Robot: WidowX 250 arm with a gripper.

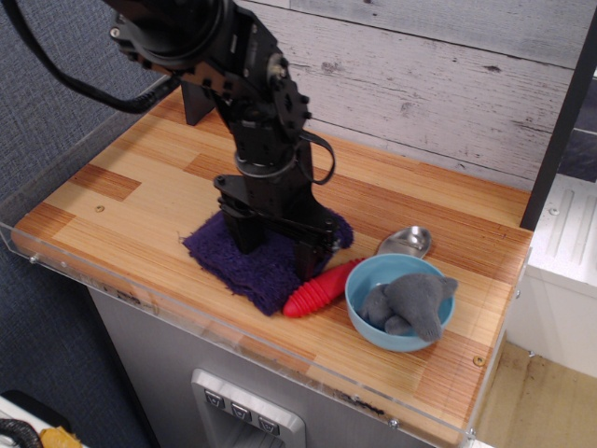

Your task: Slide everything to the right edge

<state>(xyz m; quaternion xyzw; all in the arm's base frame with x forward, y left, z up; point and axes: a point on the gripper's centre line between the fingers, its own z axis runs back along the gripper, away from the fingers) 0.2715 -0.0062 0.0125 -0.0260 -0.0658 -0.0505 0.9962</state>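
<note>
My gripper (278, 247) points straight down, jaws spread, both fingertips pressed onto the dark purple towel (244, 271) at mid-table. The spoon lies against the towel's right side, its red ribbed handle (322, 289) near the front and its metal head (406, 242) pointing back right. The light blue bowl (367, 322) touches the handle's right side and holds the grey plush mouse (412, 304), which lies on its side. The bowl sits a short way from the tabletop's right edge (511, 308).
A clear acrylic rim (187, 313) runs along the front and left sides. A grey plank wall (438, 84) stands behind. A dark post (560, 131) rises at the back right corner and another behind the arm. A white unit (564, 271) sits beyond the right edge.
</note>
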